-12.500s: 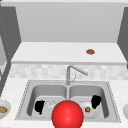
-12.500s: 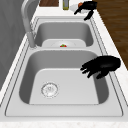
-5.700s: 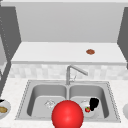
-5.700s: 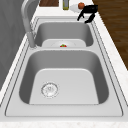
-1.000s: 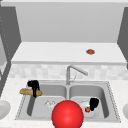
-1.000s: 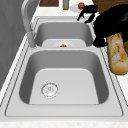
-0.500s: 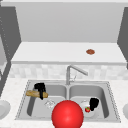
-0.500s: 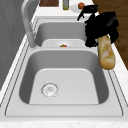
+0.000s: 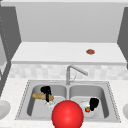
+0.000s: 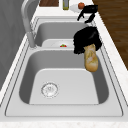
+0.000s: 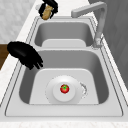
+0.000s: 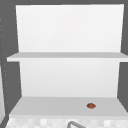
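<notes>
The left hand (image 9: 45, 90) is clenched around a bread loaf (image 9: 40, 96) and holds it above the left basin (image 9: 35, 107) of the sink. Compared with half a second earlier, hand and loaf have shifted farther right, toward the middle of the basin. In the left side view the loaf (image 10: 91, 59) hangs below the fingers, tilted, clear of the basin floor. The faucet (image 9: 72, 72) stands between the basins. The right hand (image 9: 94, 103) has not moved; it hovers with fingers relaxed over the right basin (image 9: 103, 95), just beside a white plate (image 11: 53, 96) bearing a small tomato (image 11: 64, 88).
</notes>
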`<state>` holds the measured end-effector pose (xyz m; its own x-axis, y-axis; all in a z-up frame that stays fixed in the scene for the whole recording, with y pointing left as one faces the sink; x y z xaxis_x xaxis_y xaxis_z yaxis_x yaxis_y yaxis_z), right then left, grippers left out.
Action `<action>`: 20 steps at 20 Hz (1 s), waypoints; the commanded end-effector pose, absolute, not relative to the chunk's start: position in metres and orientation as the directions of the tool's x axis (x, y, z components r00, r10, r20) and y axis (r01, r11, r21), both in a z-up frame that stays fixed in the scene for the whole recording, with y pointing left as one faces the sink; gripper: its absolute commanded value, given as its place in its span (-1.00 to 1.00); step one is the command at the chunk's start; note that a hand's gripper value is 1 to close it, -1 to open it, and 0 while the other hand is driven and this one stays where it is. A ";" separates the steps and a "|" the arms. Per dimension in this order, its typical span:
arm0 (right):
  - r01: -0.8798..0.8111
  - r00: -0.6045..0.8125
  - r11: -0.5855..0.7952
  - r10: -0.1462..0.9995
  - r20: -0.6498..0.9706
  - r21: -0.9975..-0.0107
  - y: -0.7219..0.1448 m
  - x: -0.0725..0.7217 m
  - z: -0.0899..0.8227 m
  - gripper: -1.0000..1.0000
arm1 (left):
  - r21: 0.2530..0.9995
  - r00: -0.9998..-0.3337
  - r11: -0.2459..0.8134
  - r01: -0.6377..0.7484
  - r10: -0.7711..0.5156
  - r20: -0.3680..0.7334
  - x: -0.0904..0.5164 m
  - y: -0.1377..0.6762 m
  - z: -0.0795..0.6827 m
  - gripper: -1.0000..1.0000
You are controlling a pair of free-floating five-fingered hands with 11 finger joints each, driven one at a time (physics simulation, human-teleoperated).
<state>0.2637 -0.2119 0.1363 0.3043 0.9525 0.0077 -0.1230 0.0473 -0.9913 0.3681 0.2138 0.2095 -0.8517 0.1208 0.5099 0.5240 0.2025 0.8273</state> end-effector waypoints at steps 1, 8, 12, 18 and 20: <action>-0.123 0.304 0.047 0.953 0.008 -0.991 -0.212 0.264 0.136 0.00 | 0.823 -0.857 0.244 0.513 0.087 0.508 0.389 0.212 0.179 1.00; -0.123 0.304 0.047 0.953 0.008 -0.991 -0.212 0.264 0.136 0.00 | 0.815 -0.858 0.277 0.510 0.099 0.503 0.432 0.211 0.117 1.00; -0.123 0.304 0.047 0.953 0.008 -0.991 -0.212 0.264 0.136 0.00 | 0.813 -0.859 0.281 0.509 0.103 0.502 0.458 0.210 0.082 1.00; -0.123 0.304 0.047 0.953 0.008 -0.991 -0.212 0.264 0.136 0.00 | 0.815 -0.855 0.261 0.517 0.122 0.504 0.464 0.207 0.029 1.00; -0.123 0.304 0.047 0.953 0.008 -0.991 -0.212 0.264 0.136 0.00 | 0.816 -0.855 0.259 0.517 0.124 0.503 0.464 0.207 0.012 1.00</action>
